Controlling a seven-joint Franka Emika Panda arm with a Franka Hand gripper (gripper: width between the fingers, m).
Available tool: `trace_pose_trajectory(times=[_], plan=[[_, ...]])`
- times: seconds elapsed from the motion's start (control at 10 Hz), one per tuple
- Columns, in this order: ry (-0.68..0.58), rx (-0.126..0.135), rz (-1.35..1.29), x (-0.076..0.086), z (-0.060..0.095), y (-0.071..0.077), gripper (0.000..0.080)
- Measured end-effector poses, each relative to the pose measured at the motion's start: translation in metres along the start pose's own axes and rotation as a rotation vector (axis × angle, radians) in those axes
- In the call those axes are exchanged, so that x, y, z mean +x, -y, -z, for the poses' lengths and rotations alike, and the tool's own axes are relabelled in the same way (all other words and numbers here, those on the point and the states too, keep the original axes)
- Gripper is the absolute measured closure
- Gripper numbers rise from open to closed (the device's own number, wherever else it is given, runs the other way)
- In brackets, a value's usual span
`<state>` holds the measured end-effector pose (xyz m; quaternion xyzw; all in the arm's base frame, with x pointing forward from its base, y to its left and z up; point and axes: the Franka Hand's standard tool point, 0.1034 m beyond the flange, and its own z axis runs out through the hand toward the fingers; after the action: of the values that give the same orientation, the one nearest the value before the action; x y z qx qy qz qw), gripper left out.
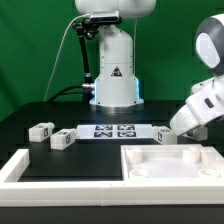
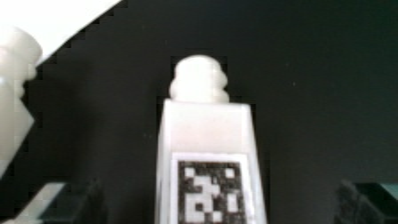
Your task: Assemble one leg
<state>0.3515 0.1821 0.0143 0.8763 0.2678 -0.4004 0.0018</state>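
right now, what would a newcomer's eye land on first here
In the wrist view a white leg with a black-and-white tag runs up the middle of the frame, between the open gripper's dark fingers. In the exterior view the large white panel sits in the foreground at that view's right, the marker board beyond it, and another leg lies at that view's left.

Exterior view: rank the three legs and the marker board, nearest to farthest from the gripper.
1. right leg, beside the gripper, exterior view's right.
2. marker board, centre.
3. inner left leg, exterior view's left.
4. outer left leg, farthest left.
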Motion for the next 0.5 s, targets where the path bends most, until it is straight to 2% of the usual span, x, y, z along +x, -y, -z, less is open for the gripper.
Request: trace_pose_trajectory(times=[0.5], plan=[[-0.012,0.002,0.009,0.0021,-0.0065,0.0011,0.0162]])
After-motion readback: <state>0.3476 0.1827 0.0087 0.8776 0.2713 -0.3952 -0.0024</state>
